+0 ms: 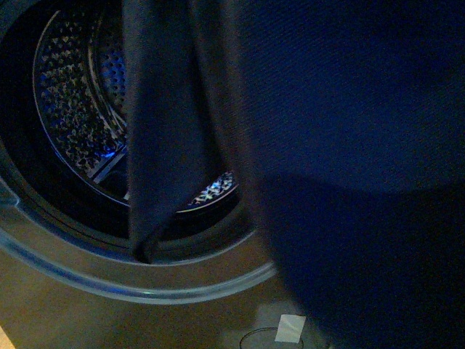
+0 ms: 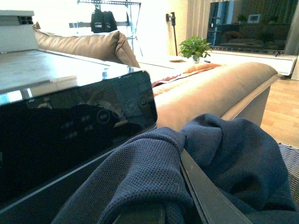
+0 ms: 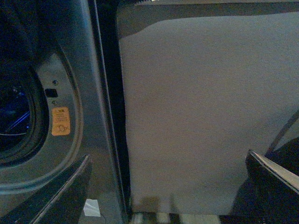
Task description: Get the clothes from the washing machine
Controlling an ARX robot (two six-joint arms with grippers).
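beige flat-fronted unit (image 3: 196,116) ahead, showing between right fingers (image 3: 56,196) | tan sofa (image 2: 219,88) just beyond left finger (image 2: 205,189) | potted plant (image 2: 195,46), dark screen (image 2: 247,23), drying rack (image 2: 110,14) well past left finger, behind sofa | woven basket (image 2: 290,163) near left finger, partly cut off | wooden floor (image 2: 280,107) beyond basket

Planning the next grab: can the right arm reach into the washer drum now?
Probably yes: the drum opening is uncovered, the open right gripper sits outside it, though hanging cloth partly crosses it.
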